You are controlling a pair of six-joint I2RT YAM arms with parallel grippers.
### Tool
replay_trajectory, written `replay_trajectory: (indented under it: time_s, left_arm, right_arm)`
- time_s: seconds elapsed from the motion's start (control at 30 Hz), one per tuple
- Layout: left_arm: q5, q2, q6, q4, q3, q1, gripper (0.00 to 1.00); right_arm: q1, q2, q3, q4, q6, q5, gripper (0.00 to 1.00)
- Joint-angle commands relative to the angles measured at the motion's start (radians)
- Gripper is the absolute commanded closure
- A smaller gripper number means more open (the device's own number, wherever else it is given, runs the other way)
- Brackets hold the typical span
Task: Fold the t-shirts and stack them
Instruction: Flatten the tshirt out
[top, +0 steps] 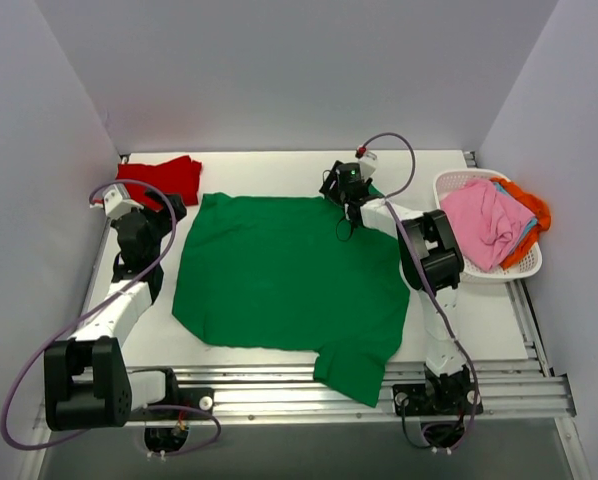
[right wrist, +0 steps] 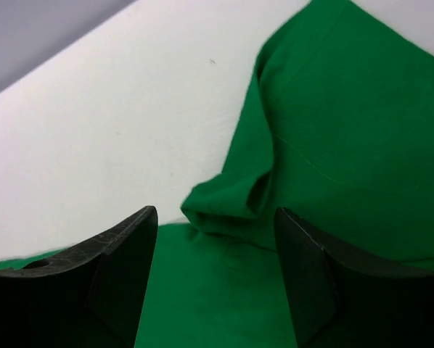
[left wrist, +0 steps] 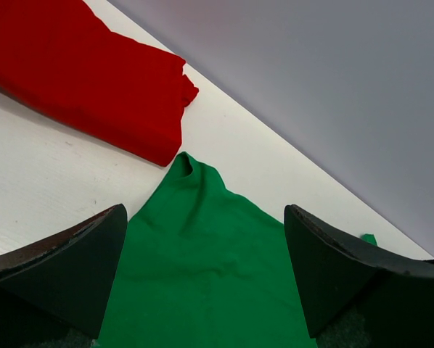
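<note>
Five t-shirts [top: 289, 280], one white basket [top: 457, 183], two robot arms [top: 109, 320], one table [top: 479, 320]

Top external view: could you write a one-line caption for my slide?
Green t-shirt spread flat at centre, folded red t-shirt far left, white basket of tees at right.

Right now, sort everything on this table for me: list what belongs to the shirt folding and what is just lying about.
Belongs to the job: green t-shirt, red t-shirt, pink t-shirt, orange t-shirt, white basket holding the pink and orange ones.
Lying about: nothing.
</note>
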Motion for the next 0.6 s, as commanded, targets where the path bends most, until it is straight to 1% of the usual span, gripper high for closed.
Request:
replay_trajectory:
  time_s: [0.0,0.23,0.4,0.57]
  left_arm:
    - [0.012,-0.008,0.003,0.056,-0.006,-0.005,0.02]
    - [-0.006,-0.02,0.009,0.052,-0.013,-0.005,0.02]
    - [-0.016,-0.027,0.014,0.053,-0.015,-0.006,0.02]
    - [-0.012,-0.014,0.015,0.056,-0.015,-0.006,0.02]
  right_arm:
    - [0.003,0.018,0.075,0.018,0.008,0.003,0.39]
    - [0.003,0.104,0.181,-0.013,0.01,-0.019,0.39]
    - [0.003,0.138,0.227,-0.008,0.014,-0.039,0.39]
    - [0.005,0.205,0.314,0.007,0.019,-0.059,0.39]
